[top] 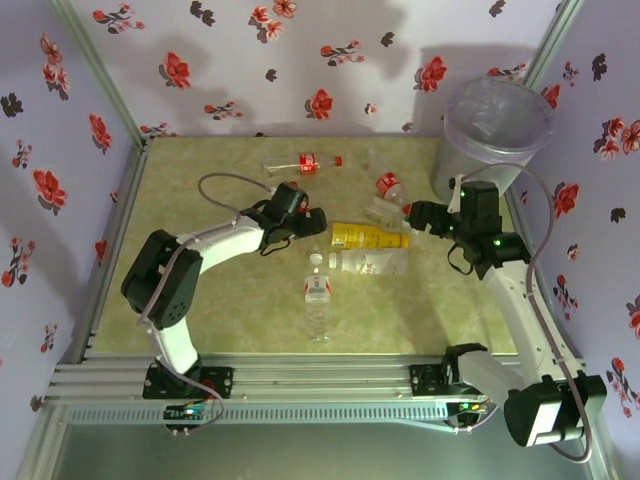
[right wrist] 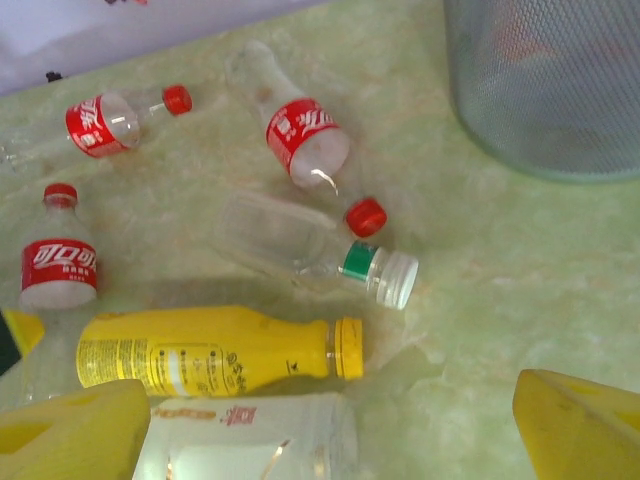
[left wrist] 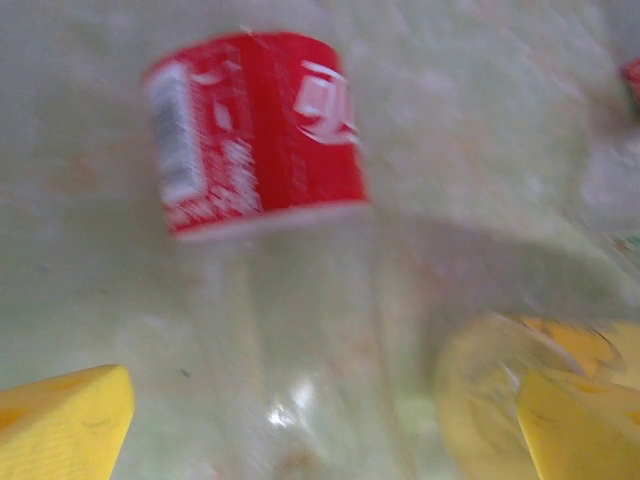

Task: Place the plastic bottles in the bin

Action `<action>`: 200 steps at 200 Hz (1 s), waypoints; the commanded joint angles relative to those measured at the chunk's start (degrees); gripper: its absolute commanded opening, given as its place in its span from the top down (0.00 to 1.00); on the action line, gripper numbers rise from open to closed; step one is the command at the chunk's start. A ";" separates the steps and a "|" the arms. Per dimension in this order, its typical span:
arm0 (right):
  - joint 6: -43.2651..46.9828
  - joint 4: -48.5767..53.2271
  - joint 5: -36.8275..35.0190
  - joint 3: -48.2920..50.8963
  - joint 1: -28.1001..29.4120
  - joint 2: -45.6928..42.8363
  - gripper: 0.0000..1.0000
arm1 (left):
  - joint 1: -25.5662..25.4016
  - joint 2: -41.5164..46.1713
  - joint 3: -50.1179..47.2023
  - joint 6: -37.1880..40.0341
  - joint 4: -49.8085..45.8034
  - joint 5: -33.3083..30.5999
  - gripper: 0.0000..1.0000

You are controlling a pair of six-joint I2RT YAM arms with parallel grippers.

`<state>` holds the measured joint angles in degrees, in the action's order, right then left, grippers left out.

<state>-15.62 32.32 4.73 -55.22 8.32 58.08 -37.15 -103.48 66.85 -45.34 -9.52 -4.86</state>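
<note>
Several plastic bottles lie on the green table. A red-labelled bottle lies between the wide-apart yellow fingers of my open left gripper, untouched; that view is blurred. My left gripper sits by the yellow bottle's base. My right gripper is open above the white-labelled bottle, with the yellow bottle and a clear green-banded bottle just beyond. Two more red-labelled bottles lie further off. The grey bin stands at the back right.
A clear white-capped bottle lies alone near the front middle. Flowered walls and metal posts close in the table on three sides. The bin's mesh-like wall stands close to the right gripper's far side. An aluminium rail runs along the near edge.
</note>
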 commanded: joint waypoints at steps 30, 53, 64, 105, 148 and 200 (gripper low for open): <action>-1.42 1.46 1.72 0.58 0.45 -2.10 0.05 | 1.46 -6.37 5.98 -0.39 -1.61 -3.66 0.14; -2.28 -0.24 2.58 0.98 0.43 -1.62 0.06 | 1.46 -6.76 5.68 0.54 -2.41 -3.65 0.24; -2.67 -0.95 3.50 0.94 0.47 -0.99 0.05 | 1.44 -7.00 5.48 1.09 -2.68 -3.62 0.29; -7.06 -3.09 7.09 -0.75 1.27 2.55 0.05 | 1.53 -5.34 5.14 6.40 -2.50 -3.28 0.39; -14.81 -11.93 11.87 -2.58 6.87 7.40 0.06 | 1.54 0.40 3.18 16.83 1.30 0.32 0.40; -24.89 -27.58 14.05 -7.44 15.72 18.41 0.06 | 1.54 12.51 -8.01 22.61 13.85 9.33 0.41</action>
<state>-34.13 14.57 16.82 -58.67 20.99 72.44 -35.40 -97.03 63.51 -27.55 -4.23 -1.17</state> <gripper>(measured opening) 0.940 0.597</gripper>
